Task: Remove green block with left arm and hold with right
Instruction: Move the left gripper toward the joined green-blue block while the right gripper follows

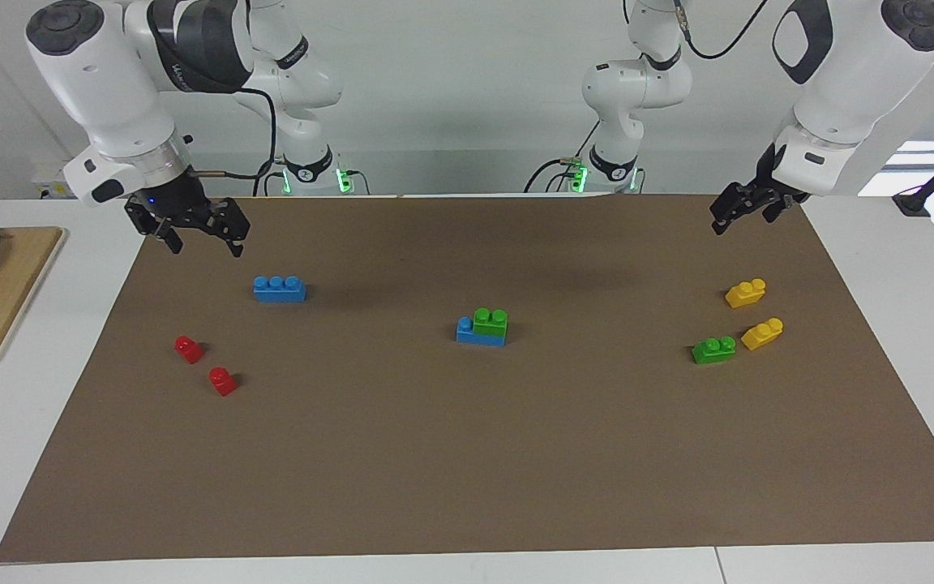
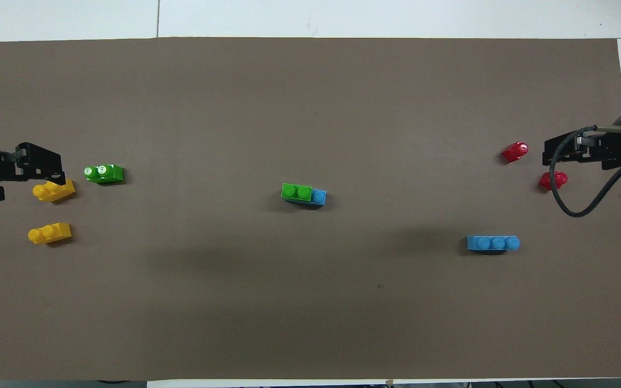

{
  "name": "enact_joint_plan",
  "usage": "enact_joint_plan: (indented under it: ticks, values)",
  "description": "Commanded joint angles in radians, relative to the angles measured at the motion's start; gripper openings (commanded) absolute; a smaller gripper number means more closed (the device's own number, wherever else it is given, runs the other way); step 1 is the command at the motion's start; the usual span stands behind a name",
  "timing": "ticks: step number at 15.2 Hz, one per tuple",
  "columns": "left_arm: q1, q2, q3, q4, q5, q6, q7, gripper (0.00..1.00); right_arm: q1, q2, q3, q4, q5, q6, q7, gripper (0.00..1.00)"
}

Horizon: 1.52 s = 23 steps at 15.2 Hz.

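Green block (image 1: 490,321) sits mid-mat, pressed onto a blue brick (image 1: 479,333) and covering all but one of its studs. That stacked one reads as the piece to pull off, not the loose green brick (image 1: 713,349) lying toward the left arm's end beside two yellow bricks (image 1: 745,293) (image 1: 762,333). It's small, rigid, glossy plastic, so probably light and a bit slick; the long flat sides look like the place to pinch, while the blue base gets held by its bare end so it doesn't lift with it.

Neither gripper is anywhere close. Left gripper (image 1: 744,211) hangs in the air over the mat's edge nearest the robots, at the left arm's end, well apart from the stack; its fingers stand open. Right gripper (image 1: 201,238) hovers over the mat's edge at the right arm's end, fingers spread apart and holding nothing, with two red pieces just beside it and another blue brick nearer the robots. Nothing touched yet; both arms have a long reach inward ahead.
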Motion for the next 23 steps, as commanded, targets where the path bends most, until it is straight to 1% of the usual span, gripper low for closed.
enact_joint_plan:
  ticks: [1,3,5,8,10,12,14,16,18,20,23]
  values:
    - [-0.042,-0.076,0.004,-0.113,0.007,0.03,-0.119,1.0,-0.009,-0.005,0.008,-0.003,-0.008,-0.001,-0.007,1.0]
    - [-0.043,-0.074,0.002,-0.117,0.007,0.082,-0.205,1.0,-0.008,-0.004,0.008,-0.014,-0.008,0.01,0.068,1.0]
    - [-0.065,-0.077,0.002,-0.135,-0.009,0.09,-0.27,1.0,0.006,-0.004,0.01,-0.036,-0.005,0.027,0.214,1.0]
    - [-0.109,-0.086,0.002,-0.162,-0.039,0.122,-0.435,1.0,0.023,0.01,0.019,-0.042,0.044,0.042,0.532,1.0]
    - [-0.141,-0.106,0.002,-0.205,-0.042,0.168,-0.551,1.0,0.044,0.028,0.019,-0.048,0.078,0.05,0.743,1.0]
    - [-0.169,-0.123,0.002,-0.256,-0.049,0.216,-0.671,1.0,0.063,0.048,0.019,-0.048,0.162,0.057,0.974,1.0]
    - [-0.189,-0.132,0.002,-0.282,-0.068,0.26,-0.791,1.0,0.098,0.073,0.019,-0.059,0.223,0.109,1.178,1.0]
    - [-0.212,-0.117,0.001,-0.285,-0.075,0.311,-0.93,1.0,0.139,0.099,0.019,-0.075,0.298,0.168,1.282,1.0]
    - [-0.252,-0.082,0.001,-0.284,-0.081,0.363,-1.125,1.0,0.164,0.127,0.019,-0.092,0.413,0.224,1.331,1.0]
    - [-0.287,-0.048,0.002,-0.278,-0.081,0.395,-1.233,1.0,0.198,0.15,0.019,-0.103,0.463,0.276,1.38,1.0]
    - [-0.306,-0.002,0.002,-0.27,-0.078,0.426,-1.392,1.0,0.241,0.18,0.019,-0.109,0.533,0.356,1.475,1.0]
